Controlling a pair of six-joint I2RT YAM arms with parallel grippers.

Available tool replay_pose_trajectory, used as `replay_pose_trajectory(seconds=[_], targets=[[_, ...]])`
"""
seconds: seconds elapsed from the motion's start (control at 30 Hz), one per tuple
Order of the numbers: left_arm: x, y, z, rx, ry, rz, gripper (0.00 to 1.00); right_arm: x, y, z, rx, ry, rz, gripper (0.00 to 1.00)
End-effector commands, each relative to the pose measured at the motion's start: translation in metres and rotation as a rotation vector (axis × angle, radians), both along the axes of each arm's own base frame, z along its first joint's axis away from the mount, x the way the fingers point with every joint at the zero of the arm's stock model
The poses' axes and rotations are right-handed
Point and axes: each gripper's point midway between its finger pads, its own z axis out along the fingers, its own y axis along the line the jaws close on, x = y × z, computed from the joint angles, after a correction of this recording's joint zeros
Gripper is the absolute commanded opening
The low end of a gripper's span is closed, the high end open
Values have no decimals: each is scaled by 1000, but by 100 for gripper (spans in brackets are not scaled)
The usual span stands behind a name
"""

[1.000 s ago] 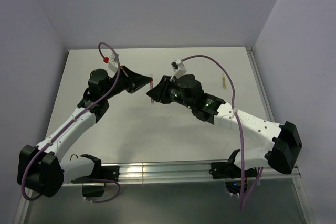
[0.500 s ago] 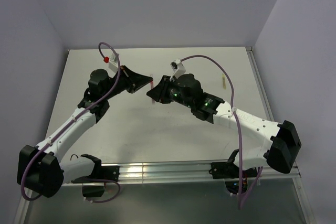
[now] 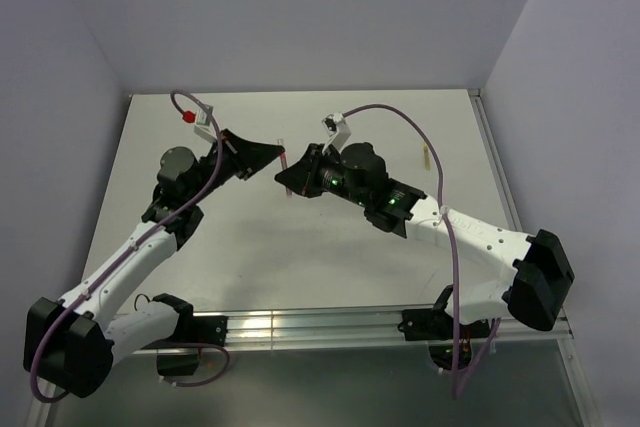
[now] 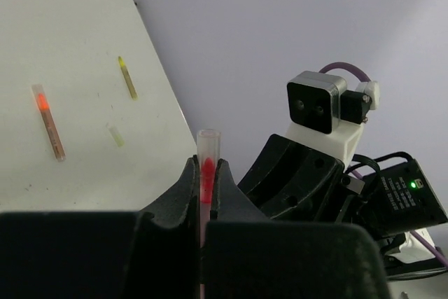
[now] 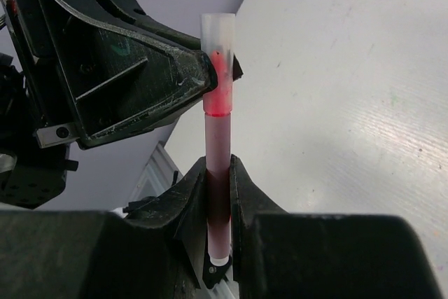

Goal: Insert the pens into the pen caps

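Surroundings, left wrist view: three loose items lay on the table (image 3: 250,247) at 10 o'clock of the held red pen (image 4: 207,173), well apart from it. They were one tan pen (image 4: 47,122) with an orange-red tip, one yellow-green pen (image 4: 127,77) and one pale cap (image 4: 115,136). The right arm's wrist camera (image 4: 316,103) blocked the view at 3 o'clock. One red pen was held in mid-air between the arms, above the table's middle. The left gripper (image 4: 207,167) was clamped on its red upper part, just below the pale translucent end. The right gripper (image 5: 218,166) was closed against the barrel lower down. The table was white and lightly scuffed, the walls (image 3: 300,17) pale lavender.
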Motion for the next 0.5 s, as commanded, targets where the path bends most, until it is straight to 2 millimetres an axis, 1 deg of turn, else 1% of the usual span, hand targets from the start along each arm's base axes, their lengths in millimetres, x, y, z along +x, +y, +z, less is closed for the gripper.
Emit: replay_pose_trajectory(seconds=[0.0, 0.03, 0.07, 0.1, 0.13, 0.17, 0.2, 0.23, 0.27, 0.43, 0.47], targets=[[-35, -3, 43, -33, -254, -64, 0, 3, -2, 35, 84, -142, -4, 0], [-37, -3, 40, -31, -266, -66, 0, 2, -3, 32, 83, -150, -1, 0], [-44, -2, 45, -32, -303, -79, 0, 2, -4, 40, 103, -183, -2, 0], [-48, 0, 52, -43, -344, -82, 0, 1, -4, 38, 104, -193, 3, 0], [-52, 0, 50, -46, -355, -92, 0, 2, -6, 45, 120, -227, 0, 0], [-59, 1, 55, -54, -386, -107, 0, 0, -8, 48, 128, -245, -2, 0], [-63, 1, 56, -60, -406, -118, 0, 0, -8, 45, 127, -254, -2, 0], [-69, 3, 61, -72, -441, -120, 0, 1, -9, 51, 136, -282, -4, 0], [-73, 3, 62, -76, -459, -129, 0, 1, -10, 51, 136, -290, -4, 0], [-87, 7, 66, -88, -533, -140, 0, -1, -7, 61, 172, -333, 22, 0], [-90, 8, 69, -88, -553, -140, 0, -2, -5, 60, 173, -334, 28, 0]])
